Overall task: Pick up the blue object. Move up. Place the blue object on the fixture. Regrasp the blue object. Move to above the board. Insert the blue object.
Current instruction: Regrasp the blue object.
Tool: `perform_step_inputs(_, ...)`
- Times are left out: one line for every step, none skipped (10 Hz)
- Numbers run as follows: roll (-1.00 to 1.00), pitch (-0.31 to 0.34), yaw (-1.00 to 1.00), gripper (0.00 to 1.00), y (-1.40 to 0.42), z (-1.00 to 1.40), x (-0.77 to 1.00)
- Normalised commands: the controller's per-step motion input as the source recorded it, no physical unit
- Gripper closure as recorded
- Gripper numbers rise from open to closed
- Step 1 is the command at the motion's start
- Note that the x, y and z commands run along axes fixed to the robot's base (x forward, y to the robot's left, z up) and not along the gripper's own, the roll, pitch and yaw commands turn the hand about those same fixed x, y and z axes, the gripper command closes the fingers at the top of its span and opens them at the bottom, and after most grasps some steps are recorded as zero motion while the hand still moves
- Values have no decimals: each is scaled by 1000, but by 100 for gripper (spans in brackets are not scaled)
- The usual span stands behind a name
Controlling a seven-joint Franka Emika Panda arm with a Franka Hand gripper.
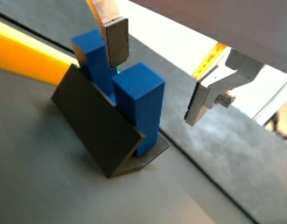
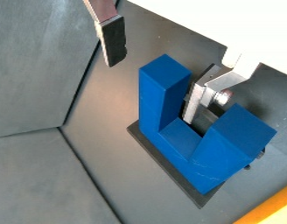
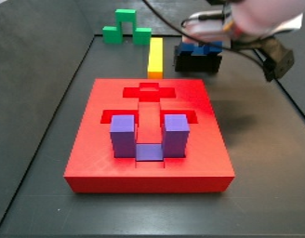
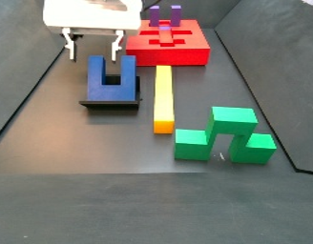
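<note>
One hand (image 4: pixel 93 50), two U-blocks (image 4: pixel 112 78), one green block (image 4: pixel 223 134).

My gripper (image 4: pixel 93 44) has flat silver fingers (image 1: pixel 115 37) with dark pads under a white body, and it hangs at the dark-blue U-shaped block (image 4: pixel 114 77), which sits on the black fixture (image 4: pixel 111 100). The same blue object shows a brighter blue in both wrist views (image 2: pixel 192 118). Beside it lies a yellow bar (image 4: pixel 163 96) with an orange-tinted end face. The board (image 3: pixel 149 130) is plain red, and a purple U-shaped block (image 3: pixel 149 139) sits in it. The green block is a bright, even green. The floor (image 4: pixel 108 167) is dark matt grey, unpatterned.
</note>
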Motion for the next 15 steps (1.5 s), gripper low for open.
perform_step_inputs(3, 0, 0, 0, 0, -37, 46)
perform_step_inputs(0, 0, 0, 0, 0, -137, 17)
perform_step_inputs(0, 0, 0, 0, 0, -206, 46)
perform_step_inputs(9, 0, 0, 0, 0, -246, 66)
perform_step_inputs(63, 0, 0, 0, 0, -274, 20)
perform_step_inputs(80, 0, 0, 0, 51, -249, 0)
perform_step_inputs(137, 0, 0, 0, 86, -226, 0)
perform_step_inputs(183, 0, 0, 0, 117, -197, 0)
perform_step_inputs(74, 0, 0, 0, 123, -100, -9)
perform_step_inputs(0, 11, 0, 0, 134, 0, 0)
perform_step_inputs(-14, 0, 0, 0, 0, 0, 0)
perform_step_inputs(0, 0, 0, 0, 0, 0, 0)
perform_step_inputs(0, 0, 0, 100, 0, 0, 0)
perform_step_inputs(0, 0, 0, 100, 0, 0, 0)
perform_step_inputs(0, 0, 0, 100, 0, 0, 0)
